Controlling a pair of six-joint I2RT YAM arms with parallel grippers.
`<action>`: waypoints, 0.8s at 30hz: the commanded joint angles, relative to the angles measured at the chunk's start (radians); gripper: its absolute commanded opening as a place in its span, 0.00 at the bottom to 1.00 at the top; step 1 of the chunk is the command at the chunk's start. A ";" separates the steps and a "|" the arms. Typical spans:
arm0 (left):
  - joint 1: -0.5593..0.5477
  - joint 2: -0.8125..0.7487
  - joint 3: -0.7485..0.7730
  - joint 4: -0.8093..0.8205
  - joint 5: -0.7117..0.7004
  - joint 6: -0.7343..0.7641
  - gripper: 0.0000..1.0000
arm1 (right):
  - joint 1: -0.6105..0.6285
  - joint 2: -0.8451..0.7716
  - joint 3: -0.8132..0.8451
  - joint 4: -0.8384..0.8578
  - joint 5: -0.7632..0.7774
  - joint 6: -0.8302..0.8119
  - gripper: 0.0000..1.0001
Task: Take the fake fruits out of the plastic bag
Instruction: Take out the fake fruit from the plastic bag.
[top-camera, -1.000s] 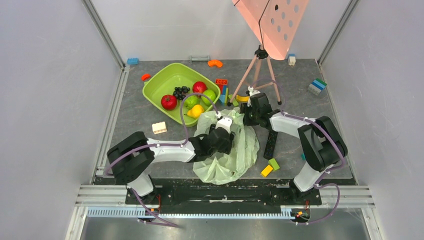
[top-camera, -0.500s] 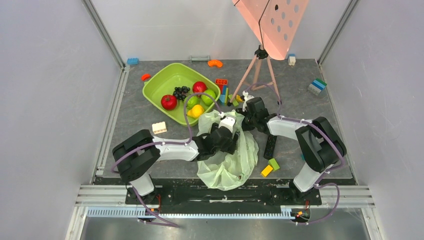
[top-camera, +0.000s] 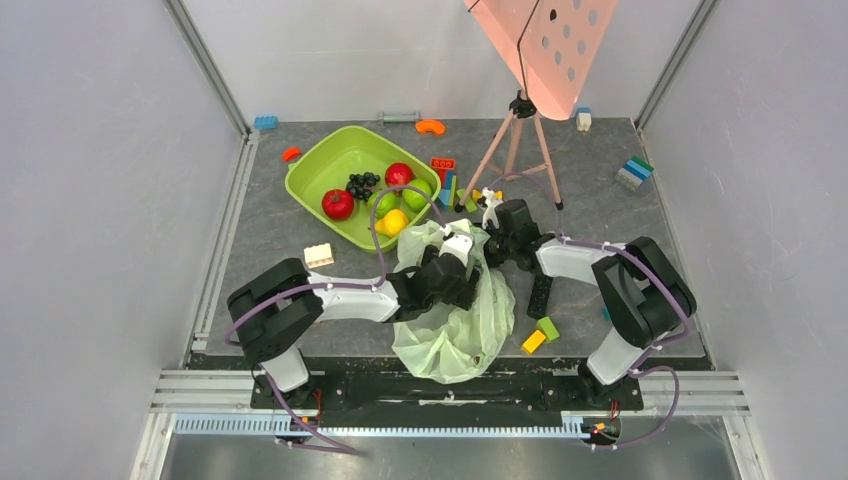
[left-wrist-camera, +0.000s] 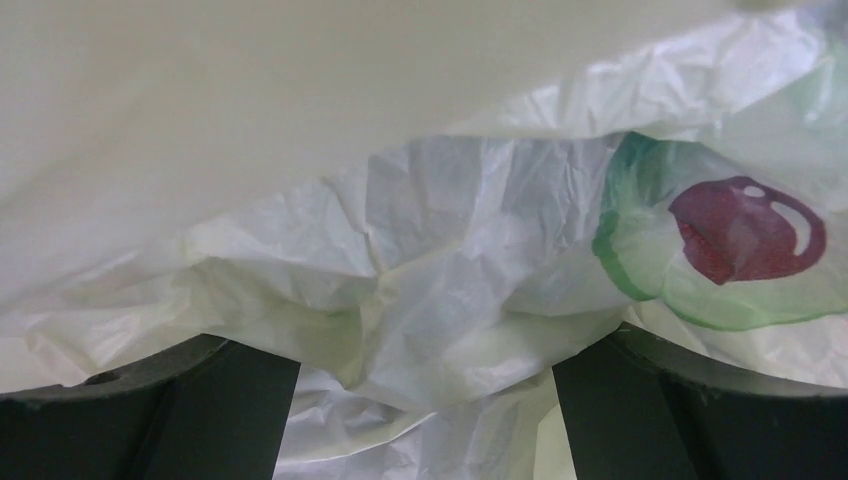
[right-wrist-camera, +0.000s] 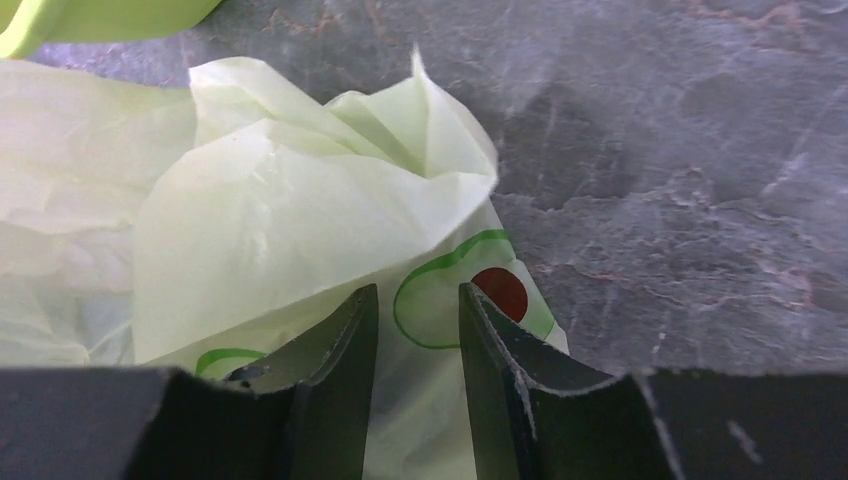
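Note:
The pale-green plastic bag (top-camera: 455, 320) lies crumpled between the two arms. My left gripper (top-camera: 460, 270) is pushed into its upper part. In the left wrist view its fingers (left-wrist-camera: 230, 420) stand wide apart and open, with white film (left-wrist-camera: 440, 300) filling the gap. A green ring with a dark red spot (left-wrist-camera: 745, 230) shows there; I cannot tell whether it is print or fruit. My right gripper (top-camera: 493, 242) sits at the bag's top right edge, its fingers (right-wrist-camera: 345, 350) a narrow gap apart over printed film (right-wrist-camera: 420, 290). A grape bunch (top-camera: 361, 184) and a round green fruit (top-camera: 383, 203) lie in the tub.
The lime-green tub (top-camera: 310, 180) at the back left also holds a tomato (top-camera: 338, 204), an apple (top-camera: 399, 174) and a yellow pear (top-camera: 392, 222). A tripod (top-camera: 515, 140) stands behind the right gripper. Toy blocks (top-camera: 540, 335) and a black bar (top-camera: 540, 290) lie right of the bag.
The right gripper has moved left and down to the bag's top edge. The left gripper has pushed a little further right into the bag, and the bag has bulged toward the near edge.

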 joint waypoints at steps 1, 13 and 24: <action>0.000 0.002 0.044 0.060 -0.003 0.041 0.92 | 0.018 -0.030 -0.021 0.038 -0.115 0.019 0.38; 0.001 0.021 0.045 0.076 0.033 0.033 0.92 | 0.021 -0.022 -0.040 0.104 -0.189 0.059 0.38; 0.001 0.036 0.053 0.064 0.064 0.011 0.70 | 0.021 -0.024 -0.051 0.125 -0.189 0.067 0.37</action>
